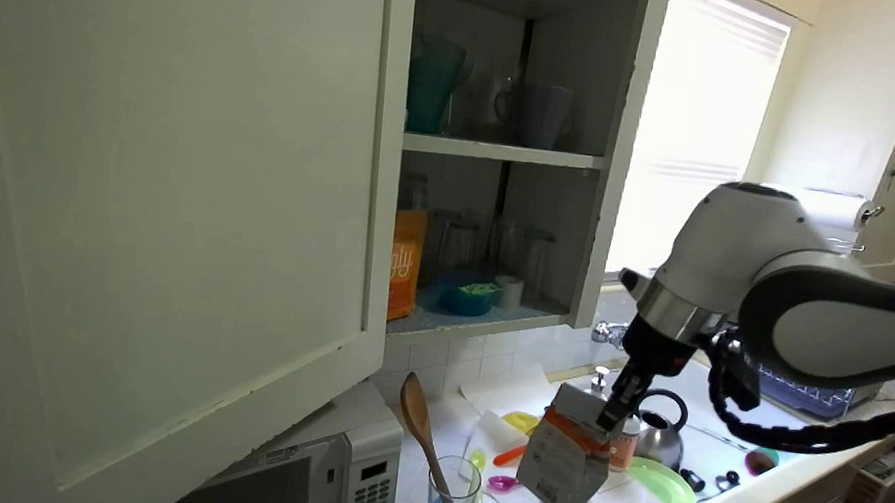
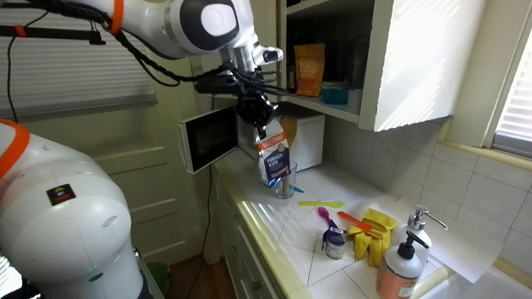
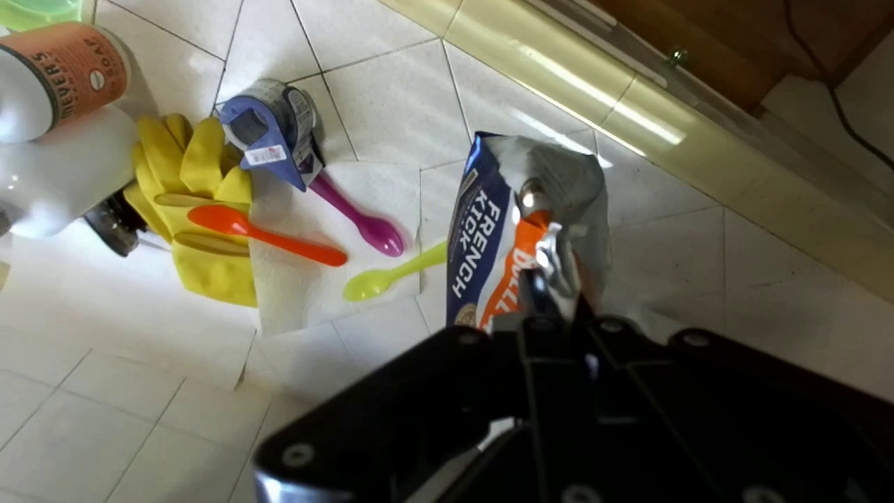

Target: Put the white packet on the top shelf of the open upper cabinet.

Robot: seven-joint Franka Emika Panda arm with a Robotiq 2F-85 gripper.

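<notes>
In an exterior view, my hand (image 1: pixel 612 417) tightly pinches the white packet (image 1: pixel 564 459) near its top, its length hanging toward seven o'clock, the top shelf (image 1: pixel 505 153) at eleven.

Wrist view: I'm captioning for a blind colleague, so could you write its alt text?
A black gripper pinches a white packet marked FRENCH KICK near its top, above a white tiled counter. Left of the packet in the picture are an orange spoon, a purple spoon, a lime spoon, yellow gloves and a soap bottle.

White arm (image 1: pixel 727 245), orange bands (image 2: pixel 118 15), black end effector (image 2: pixel 261 132)
</notes>
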